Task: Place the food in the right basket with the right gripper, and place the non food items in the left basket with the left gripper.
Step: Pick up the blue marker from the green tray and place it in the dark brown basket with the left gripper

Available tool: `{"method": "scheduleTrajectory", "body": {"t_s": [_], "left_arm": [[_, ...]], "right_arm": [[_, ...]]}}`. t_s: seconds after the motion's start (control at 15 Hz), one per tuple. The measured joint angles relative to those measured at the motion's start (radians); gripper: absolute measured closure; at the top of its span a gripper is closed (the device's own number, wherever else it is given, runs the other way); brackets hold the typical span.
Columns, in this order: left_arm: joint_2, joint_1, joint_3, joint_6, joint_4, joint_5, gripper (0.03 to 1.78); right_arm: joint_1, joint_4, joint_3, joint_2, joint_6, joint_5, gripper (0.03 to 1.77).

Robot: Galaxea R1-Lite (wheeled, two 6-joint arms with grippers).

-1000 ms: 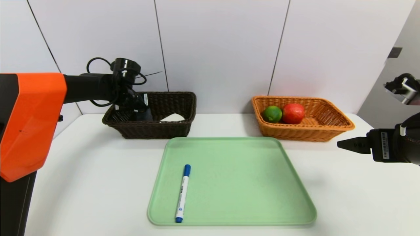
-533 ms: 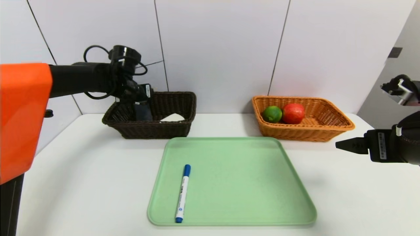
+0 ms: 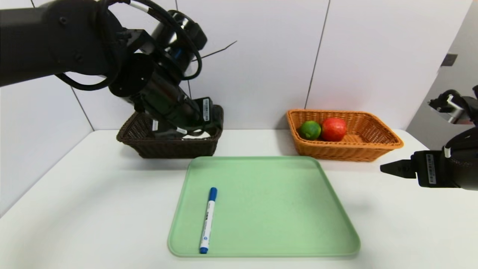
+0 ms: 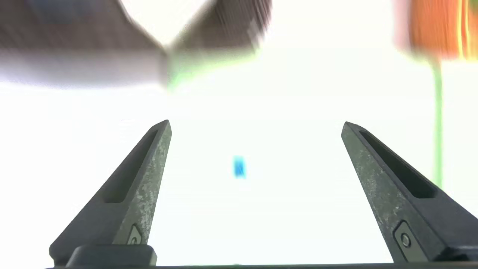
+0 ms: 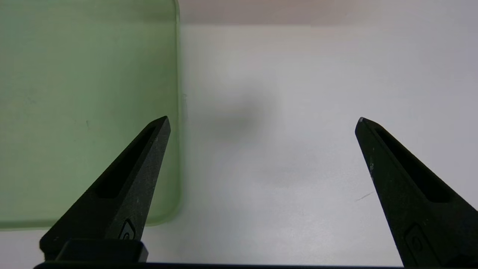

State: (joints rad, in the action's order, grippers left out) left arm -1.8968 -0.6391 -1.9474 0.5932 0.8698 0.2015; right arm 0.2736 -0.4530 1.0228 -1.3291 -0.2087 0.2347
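Note:
A white marker (image 3: 208, 220) with a blue cap lies on the green tray (image 3: 269, 186), near its left side. The dark brown left basket (image 3: 168, 147) stands at the back left. My left gripper (image 4: 255, 121) hangs open and empty above the basket's front right part. In the left wrist view the marker's blue cap (image 4: 239, 167) shows far off between the fingers. The orange right basket (image 3: 366, 144) holds the food, a green citrus (image 3: 310, 130) and a red apple (image 3: 334, 129). My right gripper (image 3: 386, 168) hovers open and empty at the right, beside the tray.
In the right wrist view, a rounded corner of the tray (image 5: 164, 209) lies under one finger and bare white table (image 5: 280, 168) under the rest. The white wall (image 3: 254, 56) runs just behind both baskets.
The left arm has lifted out of the dark basket and swung forward and to the right, its jaws spreading wider. The right gripper has stayed almost still.

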Motion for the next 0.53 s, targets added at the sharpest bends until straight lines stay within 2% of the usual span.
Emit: {"method": "scheduleTrajectory", "body": {"t_s": [0.13,0.27,0.53], "left_arm": [[0.003,-0.090,0.004,0.113,0.103,-0.049,0.17],[-0.012,-0.141,0.019,0.147,0.183,-0.091,0.16],[-0.054,-0.182,0.090,0.171,0.201,-0.100,0.14]], "right_arm": [[0.000,0.000,-0.006,0.000,-0.002,0.001,0.09],[-0.001,0.000,-0.008,0.000,-0.020,0.001,0.09],[-0.001,0.002,-0.009,-0.002,-0.029,0.001,0.09]]}}
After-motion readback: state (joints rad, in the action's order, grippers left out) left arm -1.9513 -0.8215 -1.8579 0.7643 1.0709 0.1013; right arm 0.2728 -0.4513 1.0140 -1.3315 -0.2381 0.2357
